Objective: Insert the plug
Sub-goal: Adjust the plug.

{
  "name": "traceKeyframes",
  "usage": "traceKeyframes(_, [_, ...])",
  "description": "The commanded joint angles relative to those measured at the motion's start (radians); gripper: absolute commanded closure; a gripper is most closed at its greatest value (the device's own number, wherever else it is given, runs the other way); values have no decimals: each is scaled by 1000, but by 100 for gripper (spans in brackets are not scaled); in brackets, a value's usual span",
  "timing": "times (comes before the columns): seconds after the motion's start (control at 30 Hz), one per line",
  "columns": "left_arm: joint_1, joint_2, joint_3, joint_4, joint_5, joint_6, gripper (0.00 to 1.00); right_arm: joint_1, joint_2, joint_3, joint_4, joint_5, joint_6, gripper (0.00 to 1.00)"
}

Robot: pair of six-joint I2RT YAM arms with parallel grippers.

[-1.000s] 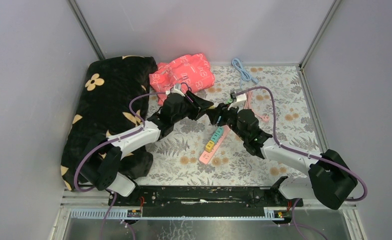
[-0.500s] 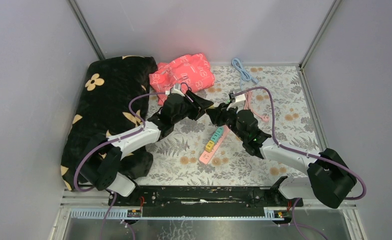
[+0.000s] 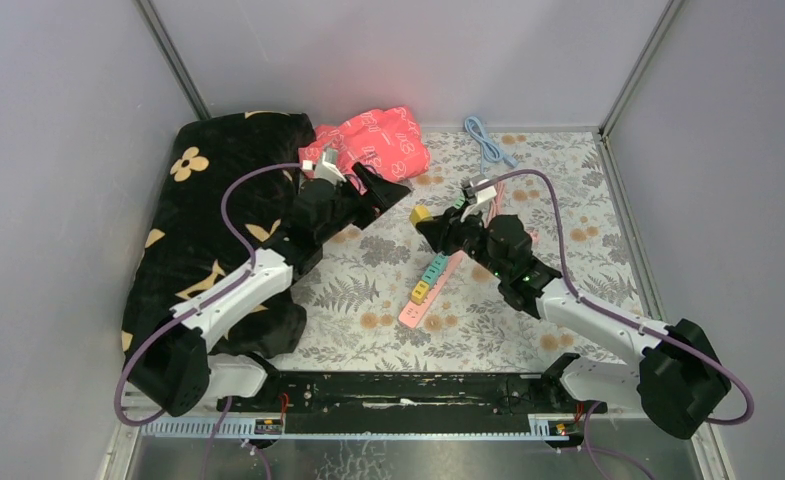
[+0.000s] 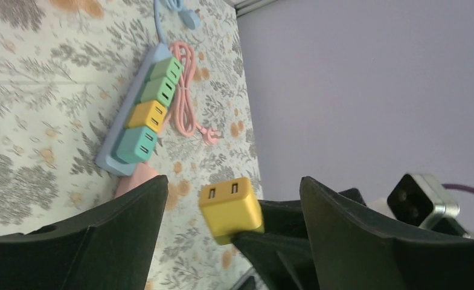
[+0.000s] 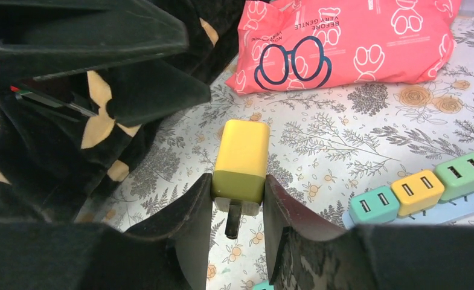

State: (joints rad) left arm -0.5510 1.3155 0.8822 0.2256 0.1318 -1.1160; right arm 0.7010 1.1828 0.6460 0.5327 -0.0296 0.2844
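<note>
Pale lilac walls close in a table (image 3: 578,200) covered with a grey floral cloth. A black cushion (image 3: 218,170) with cream flowers lies along its left side. A pink packet (image 3: 368,140) and a blue cable (image 3: 488,140) lie at the back.

Several things are only partly in view. From above, the right arm covers the far end of the power strip (image 3: 413,312) and most of the pink cord (image 4: 186,90). In the right wrist view the strip is cut off at the frame edge, so we see only a sliver of its fourth coloured block. We can make out one dark prong of the yellow plug (image 5: 241,160), sunk between the fingers. The floral cloth shows beside it.

The left arm runs diagonally up along the cushion's edge. The left gripper (image 3: 386,187) points right, just in front of the pink packet. Its jaws are spread wide and touch nothing.

The right arm stretches from its base at the lower right up and to the left, with its wrist over the strip's far end. The right gripper (image 5: 237,184) pinches the yellow plug at its base, with the body sticking out past the fingertips.

The plug sits between the two grippers, apart from the strip. The left wrist camera sees it framed in that gripper's gap (two slots on its end face show there).
</note>
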Motion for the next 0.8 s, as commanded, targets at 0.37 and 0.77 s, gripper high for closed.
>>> traceKeyframes(0.37, [46,-251,41,-256,179,607,6,-226,-92,103,-154,-588,65,100])
traceKeyframes(0.77, [46,-280,77,-355,544,832,7,-266,-58,211,-219,-910,57,100])
